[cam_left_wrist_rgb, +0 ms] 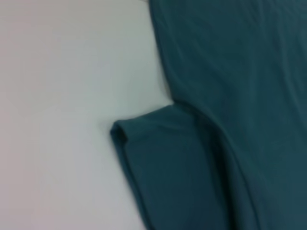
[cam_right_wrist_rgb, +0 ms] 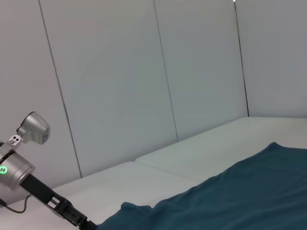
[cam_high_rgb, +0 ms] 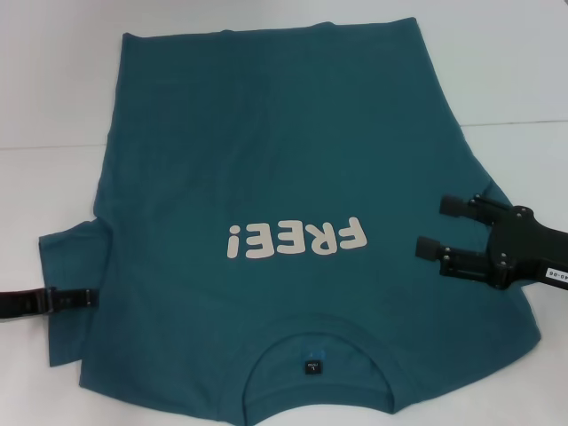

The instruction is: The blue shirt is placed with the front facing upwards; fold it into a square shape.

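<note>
Two grippers are at the blue shirt (cam_high_rgb: 266,160): the right gripper (cam_high_rgb: 444,231), jaws apart, should be lowered onto its sleeve before closing, while the left gripper (cam_high_rgb: 84,297) jaws cannot be told.

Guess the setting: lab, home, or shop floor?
Probably a lab test cell: a bare white table, plain grey wall panels, and a lone blue shirt laid out between two robot arms.

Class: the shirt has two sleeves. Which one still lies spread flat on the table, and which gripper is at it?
The sleeve on the robot's left: it sticks out flat from the blue shirt, with the left gripper at its edge. No sleeve sticks out by the right gripper.
</note>
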`<act>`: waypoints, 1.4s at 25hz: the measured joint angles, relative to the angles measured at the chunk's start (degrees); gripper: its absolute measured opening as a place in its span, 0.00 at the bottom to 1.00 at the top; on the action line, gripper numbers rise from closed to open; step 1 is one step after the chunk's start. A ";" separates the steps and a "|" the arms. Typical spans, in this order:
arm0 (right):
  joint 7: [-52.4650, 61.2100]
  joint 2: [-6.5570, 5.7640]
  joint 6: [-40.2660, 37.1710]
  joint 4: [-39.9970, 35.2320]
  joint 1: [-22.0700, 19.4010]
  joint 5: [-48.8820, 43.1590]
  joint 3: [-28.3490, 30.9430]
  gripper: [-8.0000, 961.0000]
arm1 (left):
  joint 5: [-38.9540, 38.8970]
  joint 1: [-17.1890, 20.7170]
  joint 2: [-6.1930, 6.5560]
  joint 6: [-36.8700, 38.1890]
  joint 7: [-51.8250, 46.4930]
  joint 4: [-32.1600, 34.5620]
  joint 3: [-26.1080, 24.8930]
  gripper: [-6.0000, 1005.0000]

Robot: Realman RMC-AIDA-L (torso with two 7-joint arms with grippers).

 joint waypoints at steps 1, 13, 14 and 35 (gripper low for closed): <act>0.00 0.00 0.05 0.00 0.01 0.00 0.00 0.95 | -0.17 -0.33 0.01 0.16 0.36 -0.37 0.07 0.89; 0.23 -0.07 0.41 0.00 0.33 -0.09 -0.09 0.95 | 1.20 -1.29 0.54 0.00 1.46 -1.26 0.42 0.67; 0.36 -0.07 0.38 0.00 0.35 -0.09 -0.09 0.95 | 1.21 -1.28 0.53 0.01 1.47 -1.24 0.46 0.65; 1.58 0.32 -0.18 0.08 0.15 0.13 -0.08 0.95 | 1.52 -0.97 0.56 0.00 3.18 -0.37 0.25 0.06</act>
